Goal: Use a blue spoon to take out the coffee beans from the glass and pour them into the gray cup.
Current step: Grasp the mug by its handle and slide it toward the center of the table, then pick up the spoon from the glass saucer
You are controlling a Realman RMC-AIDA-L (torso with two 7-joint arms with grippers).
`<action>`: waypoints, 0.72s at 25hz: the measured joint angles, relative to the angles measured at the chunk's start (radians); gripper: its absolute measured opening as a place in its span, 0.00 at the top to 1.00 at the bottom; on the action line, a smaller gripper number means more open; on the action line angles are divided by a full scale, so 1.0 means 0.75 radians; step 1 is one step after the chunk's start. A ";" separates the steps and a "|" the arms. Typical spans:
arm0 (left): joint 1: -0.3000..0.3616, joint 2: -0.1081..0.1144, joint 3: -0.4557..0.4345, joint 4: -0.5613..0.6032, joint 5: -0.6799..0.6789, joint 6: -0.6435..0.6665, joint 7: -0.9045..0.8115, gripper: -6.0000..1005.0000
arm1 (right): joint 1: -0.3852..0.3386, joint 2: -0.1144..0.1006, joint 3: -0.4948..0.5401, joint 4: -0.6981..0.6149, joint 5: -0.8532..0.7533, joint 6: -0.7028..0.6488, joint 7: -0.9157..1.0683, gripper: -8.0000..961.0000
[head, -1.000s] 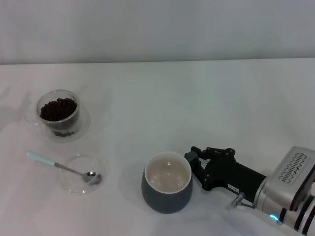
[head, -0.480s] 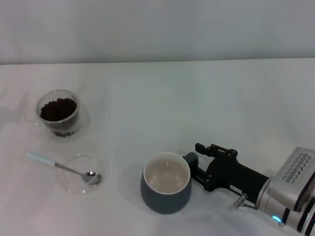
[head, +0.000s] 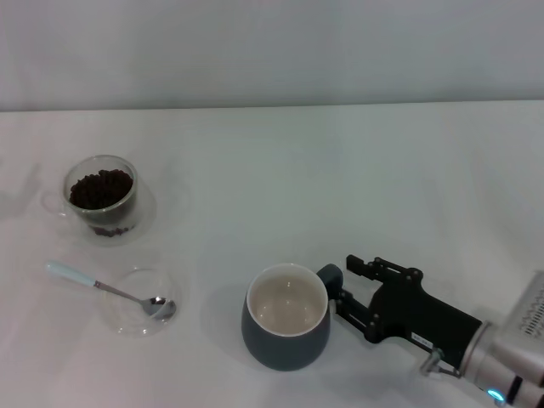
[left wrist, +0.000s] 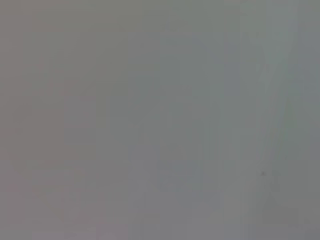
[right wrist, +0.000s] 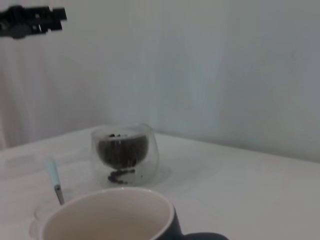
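Now the right end effector (head: 347,285) sits wide just beside the gray cup (head: 286,316) handle; the left one is partly in sight.

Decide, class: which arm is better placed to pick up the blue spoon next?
Probably left: the blue spoon lies on the robot's left, bowl in a clear dish, while the right gripper sits at the gray cup handle, far across. The left arm is partly in view.

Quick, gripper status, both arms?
Right gripper: open, fingers either side of the gray cup's handle, holding nothing.
Left gripper: partly in view.
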 joint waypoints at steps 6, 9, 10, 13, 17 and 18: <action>0.001 0.001 0.000 -0.028 0.000 -0.013 0.021 0.35 | -0.031 -0.003 0.010 0.086 0.000 -0.112 0.001 0.47; 0.001 0.001 0.000 -0.038 0.000 -0.014 0.022 0.35 | -0.037 -0.002 0.010 0.146 0.004 -0.175 0.008 0.47; 0.001 0.000 0.000 -0.042 0.000 -0.014 0.022 0.35 | -0.041 -0.002 0.012 0.168 0.005 -0.204 0.014 0.47; 0.000 0.001 0.000 -0.061 0.000 -0.014 0.023 0.35 | -0.055 -0.006 0.030 0.264 0.012 -0.362 0.051 0.47; 0.001 0.001 0.001 -0.075 0.000 -0.014 0.030 0.35 | -0.058 -0.005 0.140 0.436 0.015 -0.579 0.085 0.47; 0.001 0.001 0.001 -0.079 0.000 -0.014 0.032 0.35 | -0.058 -0.005 0.176 0.465 0.016 -0.613 0.088 0.47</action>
